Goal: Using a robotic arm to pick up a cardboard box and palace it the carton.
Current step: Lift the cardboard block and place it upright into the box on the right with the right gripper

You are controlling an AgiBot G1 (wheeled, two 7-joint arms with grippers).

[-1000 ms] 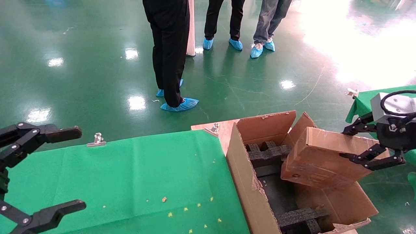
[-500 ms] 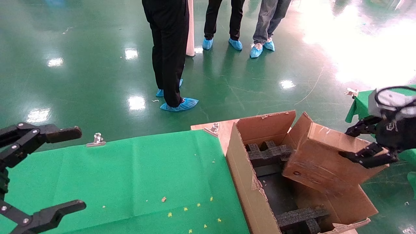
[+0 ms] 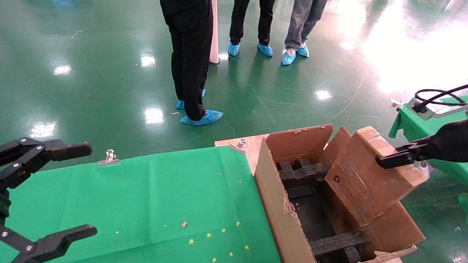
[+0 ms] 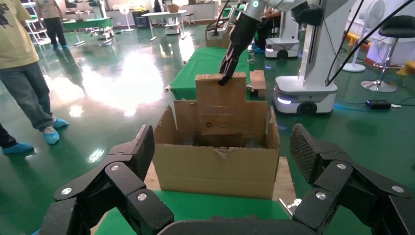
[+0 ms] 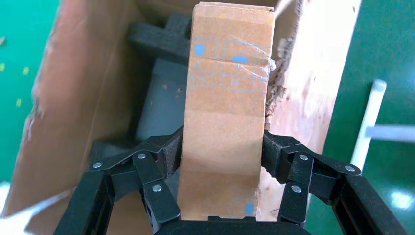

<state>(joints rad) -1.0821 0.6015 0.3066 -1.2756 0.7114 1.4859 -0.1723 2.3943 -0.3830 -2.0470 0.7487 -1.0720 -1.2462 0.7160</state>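
Observation:
The cardboard box (image 3: 365, 182) is small, brown and taped. It stands steeply tilted, its lower end down inside the carton (image 3: 278, 204) against the far-right wall. My right gripper (image 3: 387, 160) is shut on the box's upper end; in the right wrist view both pads press the sides of the box (image 5: 230, 98), with the carton (image 5: 73, 107) below. My left gripper (image 3: 89, 189) hangs open over the left of the green table, holding nothing. The left wrist view looks between the left gripper's (image 4: 222, 152) open fingers at the carton (image 4: 215, 166), the box (image 4: 220, 103) and the robotic arm (image 4: 240, 39) above.
Black foam blocks (image 3: 301, 171) lie inside the carton, whose flaps are torn. The green-covered table (image 3: 146, 197) has metal clips (image 3: 109, 157) on its far edge. Three people (image 3: 190, 58) stand on the green floor beyond. Another green table (image 3: 413, 120) is at the right.
My right gripper has swung down and turned, tipping the cardboard box from a shallow tilt to a steep one, its lower end sinking deeper into the carton. The left arm has not moved.

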